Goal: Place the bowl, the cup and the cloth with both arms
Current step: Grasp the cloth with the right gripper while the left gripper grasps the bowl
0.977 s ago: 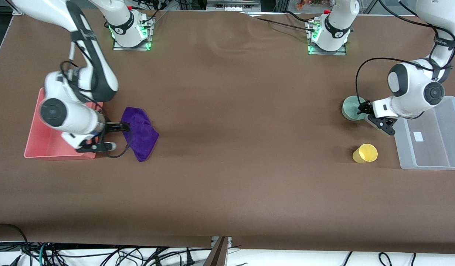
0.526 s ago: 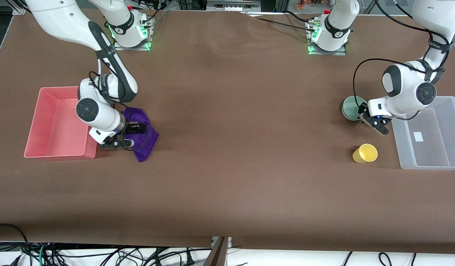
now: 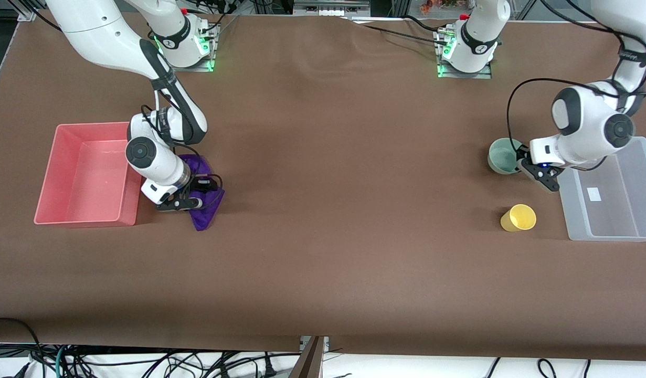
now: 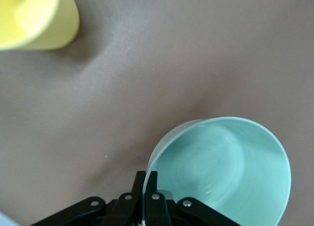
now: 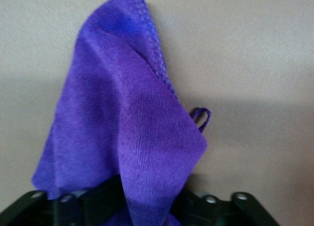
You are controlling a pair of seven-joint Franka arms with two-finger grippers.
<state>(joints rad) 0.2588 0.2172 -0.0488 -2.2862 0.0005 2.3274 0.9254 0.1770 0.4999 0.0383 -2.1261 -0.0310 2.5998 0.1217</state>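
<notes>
The purple cloth (image 3: 203, 210) lies on the table beside the red bin, bunched into a raised fold with its loop tag showing in the right wrist view (image 5: 122, 137). My right gripper (image 3: 201, 192) is down on it and closing on the fold (image 5: 147, 201); the cloth hides the fingertips. The pale green bowl (image 3: 502, 155) is beside the clear bin. My left gripper (image 3: 521, 157) is shut on its rim (image 4: 147, 181), one finger inside and one outside, and the bowl (image 4: 225, 172) is tilted. The yellow cup (image 3: 518, 218) stands nearer the front camera, apart from both grippers, and also shows in the left wrist view (image 4: 34, 17).
An open red bin (image 3: 44, 173) sits at the right arm's end of the table, next to the cloth. A clear plastic bin (image 3: 637, 231) sits at the left arm's end, next to the bowl and cup. The brown table lies between them.
My right gripper has come down from above the red bin's edge onto the cloth and bunched it. My left gripper has stayed on the bowl's rim; the bowl has shifted slightly and tipped.
</notes>
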